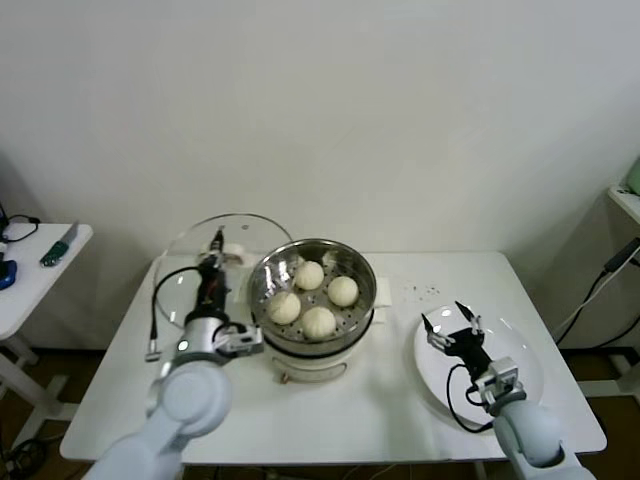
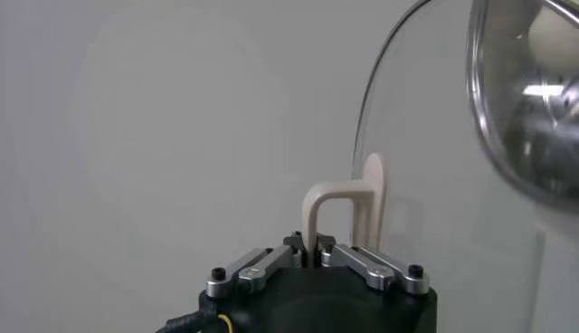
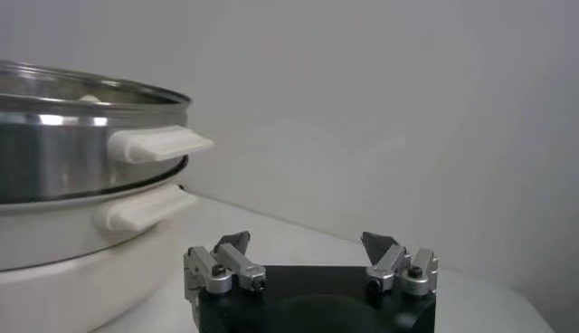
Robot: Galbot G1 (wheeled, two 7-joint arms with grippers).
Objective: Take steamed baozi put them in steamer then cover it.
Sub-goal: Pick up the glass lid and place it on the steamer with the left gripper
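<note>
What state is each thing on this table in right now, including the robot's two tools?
Baozi: all four in the steamer.
Steamer: uncovered, on its white base.
Cover: off the steamer, held tilted beside it.
Left tool: shut on the cover's handle.
Right tool: open, holding nothing, over the plate.
Plate: no buns on it.

A white table (image 1: pixel 400 400) carries everything here. The steamer (image 1: pixel 312 305) stands on it near the middle, a shiny steel basket on a white pot base, and serves as the landmark. To the robot's right of the steamer, near the table's front edge, a flat white plate (image 1: pixel 525 350) lies on the tabletop. A few tiny dark specks (image 1: pixel 420 291) dot the surface between the steamer and the plate, toward the wall side.
</note>
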